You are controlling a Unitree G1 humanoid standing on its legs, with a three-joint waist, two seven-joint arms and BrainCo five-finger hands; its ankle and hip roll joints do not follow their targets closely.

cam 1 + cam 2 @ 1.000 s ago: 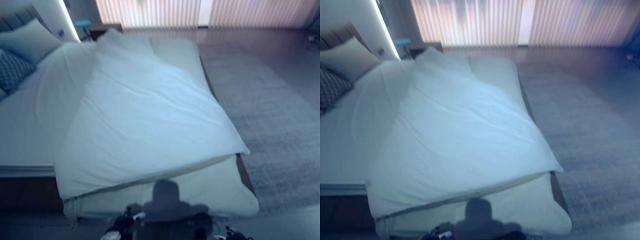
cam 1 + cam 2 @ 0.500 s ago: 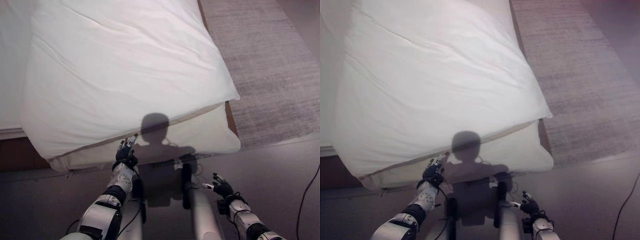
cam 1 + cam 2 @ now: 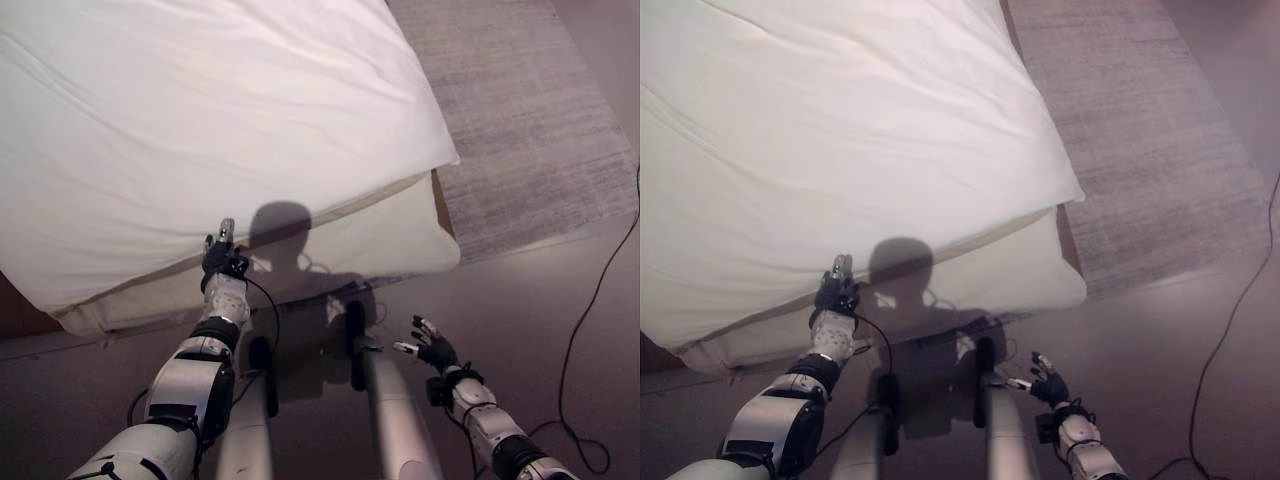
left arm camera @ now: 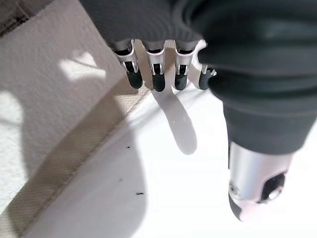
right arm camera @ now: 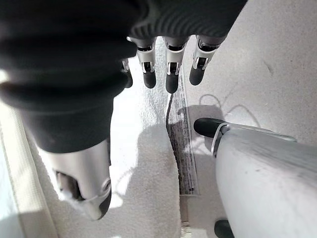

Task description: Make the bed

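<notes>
Reaching to the foot of the bed, the left hand (image 3: 222, 262) hovers with straight fingers over the white duvet's (image 3: 200, 130) hem; the right hand (image 3: 432, 350) hangs low over the floor (fingers spread), the duvet's far side cut off

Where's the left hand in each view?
Left eye view: left hand lower centre-left, fingertips at the duvet hem.
Right eye view: lower left, at that hem.
Left wrist view: fingers straight, above the hem.
Shared landmark: the beige duvet hem.
</notes>
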